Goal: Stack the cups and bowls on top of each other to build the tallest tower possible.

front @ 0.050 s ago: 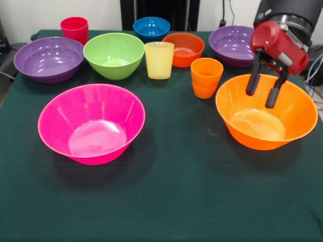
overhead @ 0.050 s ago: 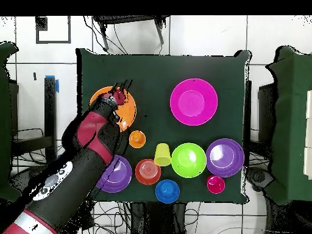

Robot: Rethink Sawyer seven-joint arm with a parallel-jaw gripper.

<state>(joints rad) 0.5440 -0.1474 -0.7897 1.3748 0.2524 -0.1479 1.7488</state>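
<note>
Green cloth covers the table, matte and grippy-looking, everything on it glossy moulded plastic. Nothing stacked yet; all ten pieces sit apart, mouths up, so the tower is unstarted by my read.

Gripper hangs over the large orange bowl, two dark fingers spread, empty, tips hovering above its far rim. Looks like lining up to pinch that thin wall, a sensible base piece since it is among the widest.

Large pink bowl sits alone toward the table's middle, flared sides, same size class. Along the edge on the robot's side runs a row: purple bowl, green bowl, ribbed pale yellow cup, small orange-red bowl, second purple bowl. Red cup and small blue bowl sit closest to that edge. Orange cup with stepped base stands just beside the large orange bowl, not touching it.

Bowls are rounded, tapering to flat bases; cups are tapered tumblers, far smaller, likely tower tops.
</note>
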